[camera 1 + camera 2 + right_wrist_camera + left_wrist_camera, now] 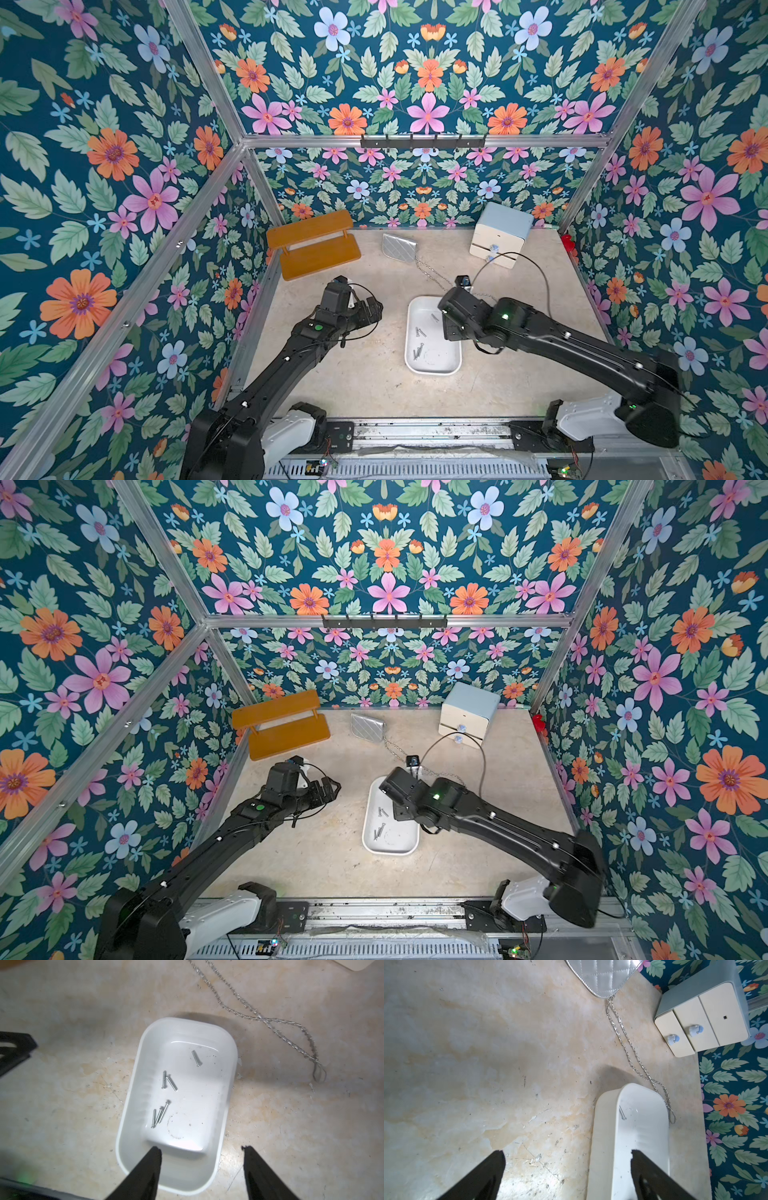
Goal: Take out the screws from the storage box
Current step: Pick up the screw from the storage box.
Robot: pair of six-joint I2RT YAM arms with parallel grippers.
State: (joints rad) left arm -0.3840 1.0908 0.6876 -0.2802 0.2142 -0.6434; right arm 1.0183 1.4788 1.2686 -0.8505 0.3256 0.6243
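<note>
White plastic, the box (440,359) sits mid-table with its long axis 12 to 6. All the screws (164,1080) lie loose on its floor, six by my count in the right wrist view. Three are bunched toward the 6 o'clock end, two meet in a V by the 9 o'clock wall, and one lies alone toward 12. Most run roughly 12 to 6, along the box's length. None is out yet.

Right gripper (200,1148) hangs over the box's 3 o'clock rim in both top views, jaws parted with nothing between them. The screws lie below it, toward 9 o'clock. It looks the nearer arm. A pick likely needs the jaws set across a shaft, closing 9 to 3.

Left gripper (566,1152) is spread wide and empty, about 9 o'clock of the box and apart from it. Chain (262,1019) loops outside, just beside the 1 o'clock corner. Cabinet (500,235), farther toward 1, has both drawers shut.
</note>
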